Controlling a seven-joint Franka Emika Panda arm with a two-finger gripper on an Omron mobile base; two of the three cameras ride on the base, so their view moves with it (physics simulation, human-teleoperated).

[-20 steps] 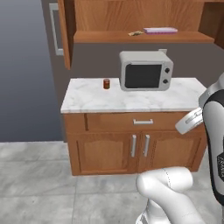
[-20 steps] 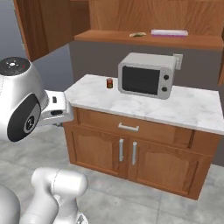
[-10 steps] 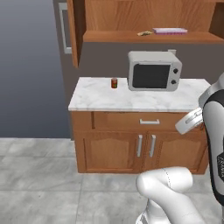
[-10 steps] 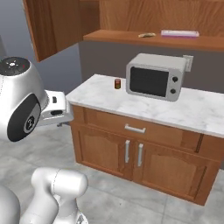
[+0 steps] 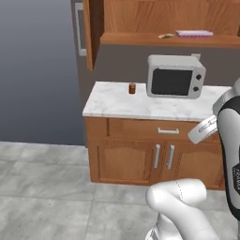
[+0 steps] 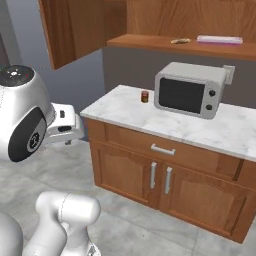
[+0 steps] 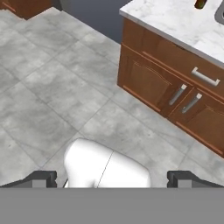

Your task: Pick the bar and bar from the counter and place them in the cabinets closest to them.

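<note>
In the left base view, the tan bar lies on the wooden shelf of the open wall cabinet, near a flat white and pink packet. I cannot tell from here if this packet is the second bar. Both lie high above the tabletop, which is white marble with grey veins. On the tabletop stand a grey box-shaped microwave and, just beside it, a small red jar.

In the right base view, the same tan bar and packet lie apart on the shelf, over the microwave. The base cabinets are brown wood with metal handles.

In the hand view, the gripper has its dark fingertips spread wide and holds nothing. It hangs over the grey tiled floor, well apart from the tabletop and far below the bars.
</note>
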